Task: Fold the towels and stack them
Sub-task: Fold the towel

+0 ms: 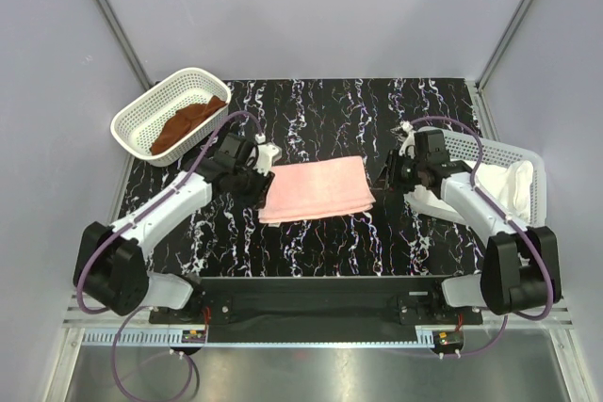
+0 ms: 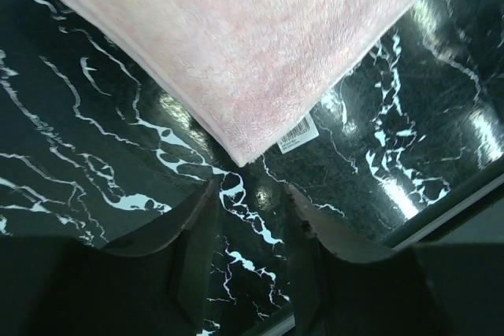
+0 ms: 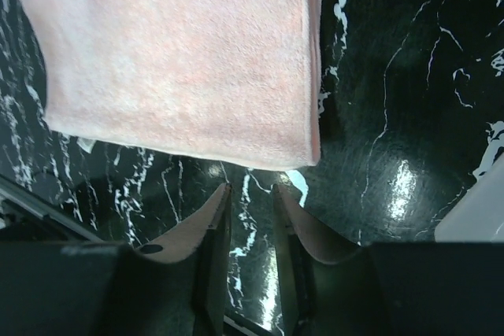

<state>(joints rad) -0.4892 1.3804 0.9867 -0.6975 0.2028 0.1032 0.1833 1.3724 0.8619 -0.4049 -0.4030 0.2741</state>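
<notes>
A folded pink towel (image 1: 316, 189) lies flat in the middle of the black marble table. It fills the top of the left wrist view (image 2: 236, 29) and the right wrist view (image 3: 181, 60). My left gripper (image 1: 256, 179) is open and empty just left of the towel's left edge; its jaws (image 2: 250, 194) stand apart over bare table near the towel's corner with a white label (image 2: 298, 134). My right gripper (image 1: 389, 172) is open and empty just right of the towel; its jaws (image 3: 250, 193) stand a little apart below the towel's edge. A brown towel (image 1: 186, 122) lies in a basket.
A white basket (image 1: 141, 112) with the brown towel stands at the back left. A second white basket (image 1: 490, 152) at the right holds a white towel (image 1: 513, 185). Grey walls enclose the table on three sides.
</notes>
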